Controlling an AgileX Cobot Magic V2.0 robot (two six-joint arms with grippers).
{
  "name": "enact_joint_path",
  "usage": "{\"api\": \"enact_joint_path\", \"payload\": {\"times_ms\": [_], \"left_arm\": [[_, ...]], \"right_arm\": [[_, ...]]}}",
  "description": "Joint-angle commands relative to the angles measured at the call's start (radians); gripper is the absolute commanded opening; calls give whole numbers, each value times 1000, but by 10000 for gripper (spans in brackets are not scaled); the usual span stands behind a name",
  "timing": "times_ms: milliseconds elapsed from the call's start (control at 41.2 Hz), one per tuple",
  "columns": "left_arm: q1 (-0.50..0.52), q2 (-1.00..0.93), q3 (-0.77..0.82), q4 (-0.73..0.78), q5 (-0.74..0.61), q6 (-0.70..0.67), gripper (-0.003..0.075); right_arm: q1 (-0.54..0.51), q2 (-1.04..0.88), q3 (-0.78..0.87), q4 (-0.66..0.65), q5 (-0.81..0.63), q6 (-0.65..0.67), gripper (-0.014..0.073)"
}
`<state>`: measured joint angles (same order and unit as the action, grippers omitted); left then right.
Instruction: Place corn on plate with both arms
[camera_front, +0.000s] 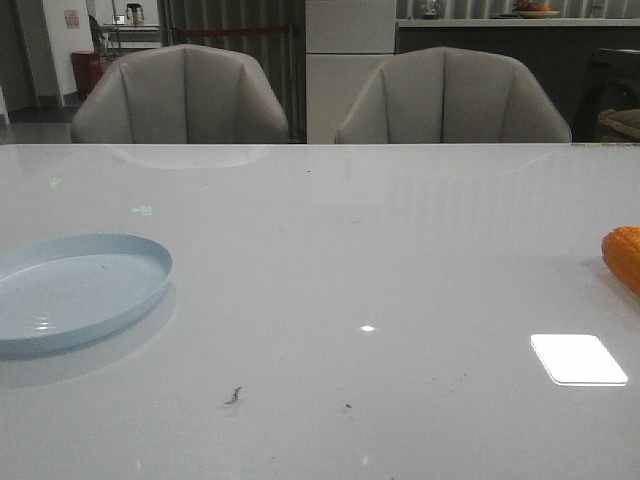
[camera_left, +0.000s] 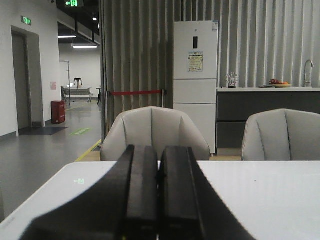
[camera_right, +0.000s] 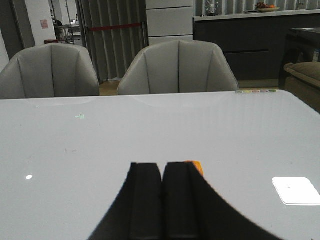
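Note:
The bright orange corn (camera_front: 623, 258) lies on the white table at the far right edge of the front view, partly cut off. A sliver of it (camera_right: 196, 166) shows just behind my right gripper (camera_right: 161, 167), whose black fingers are pressed together and empty. The pale blue plate (camera_front: 75, 290) sits empty on the table at the far left. My left gripper (camera_left: 159, 150) is shut and empty, raised over the table's near left side. Neither gripper shows in the front view.
Two grey chairs (camera_front: 180, 95) (camera_front: 452, 97) stand behind the table's far edge. A bright light reflection (camera_front: 578, 359) lies on the table at the front right. A small dark speck (camera_front: 234, 396) lies near the front middle.

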<state>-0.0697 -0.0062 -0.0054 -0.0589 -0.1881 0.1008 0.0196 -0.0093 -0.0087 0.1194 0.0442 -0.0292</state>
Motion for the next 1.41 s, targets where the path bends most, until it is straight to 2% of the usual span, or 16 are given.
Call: {"api": "enact_joint_path", "payload": {"times_ms": [0, 194, 509, 752, 970, 1116, 1261, 1310, 1383], "left_arm": [[-7, -17, -98, 25, -96, -1, 94], [-7, 41, -290, 100, 0, -1, 94], [-7, 401, -588, 102, 46, -1, 94], [-7, 683, -651, 101, 26, -1, 94], [-7, 832, -651, 101, 87, -1, 97], [-7, 878, -651, 94, 150, -1, 146], [-9, 911, -651, 59, 223, -1, 311], [-9, 923, -651, 59, 230, -1, 360], [-9, 945, -651, 37, 230, -1, 402]], "right_arm": [[0, -21, -121, 3, -36, -7, 57], [0, 81, -354, -18, 59, -8, 57], [0, 440, -679, -18, 71, -8, 57], [0, 684, -705, -18, 62, -8, 57], [0, 814, -705, -18, 105, -8, 65], [0, 868, -705, -18, 179, -8, 169], [0, 916, -705, -18, 223, -8, 379], [0, 932, -705, -18, 231, -8, 424], [0, 954, -705, -18, 233, -8, 445]]}}
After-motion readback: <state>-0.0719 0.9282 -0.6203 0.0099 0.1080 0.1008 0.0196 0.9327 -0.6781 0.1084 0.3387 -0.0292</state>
